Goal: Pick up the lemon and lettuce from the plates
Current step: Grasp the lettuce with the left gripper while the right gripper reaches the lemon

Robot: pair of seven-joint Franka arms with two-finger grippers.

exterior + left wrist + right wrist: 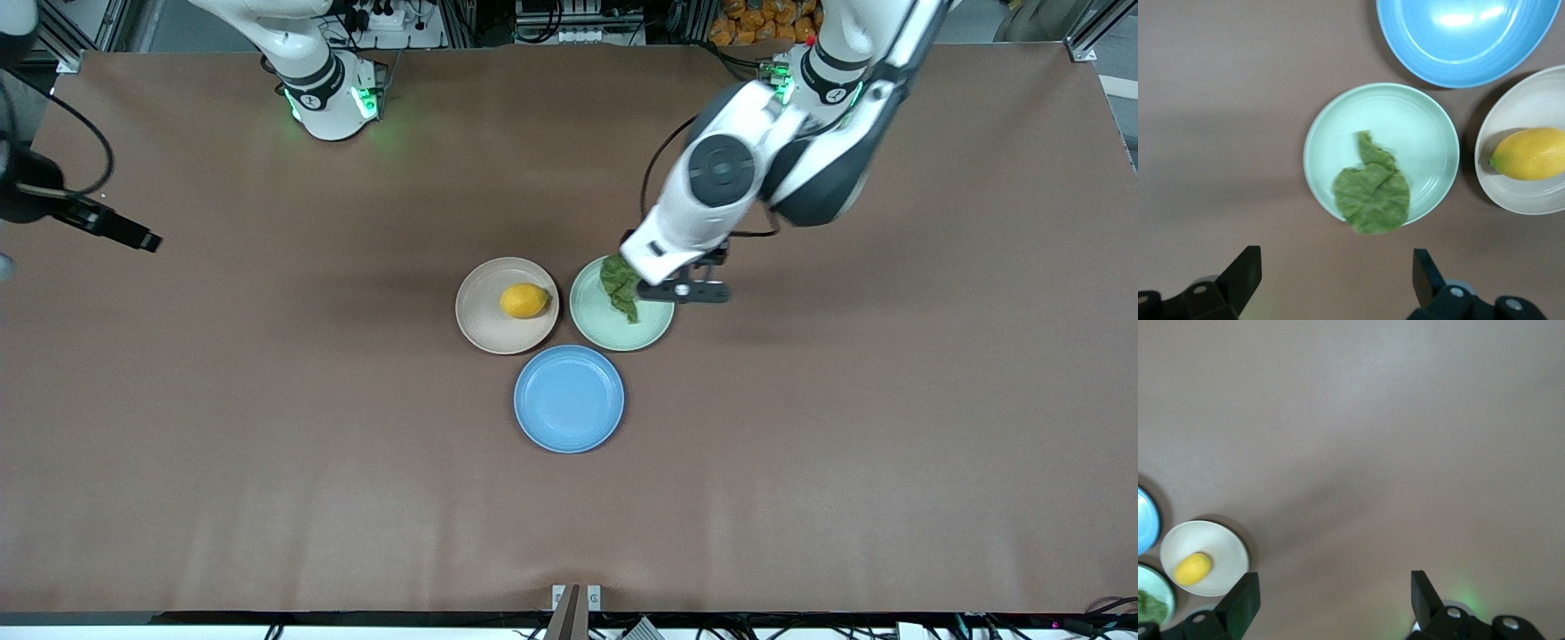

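The yellow lemon lies on the beige-pink plate. The ruffled green lettuce lies on the mint green plate, overlapping the rim farthest from the front camera. My left gripper hangs open and empty over that plate's edge toward the left arm's end. In the left wrist view the lettuce, mint plate and lemon show ahead of the open gripper. My right gripper waits open, high over the right arm's end of the table. Its wrist view shows the lemon far off.
A blue plate with nothing on it sits nearer the front camera, touching close to both other plates; it also shows in the left wrist view. The brown table spreads wide around the three plates.
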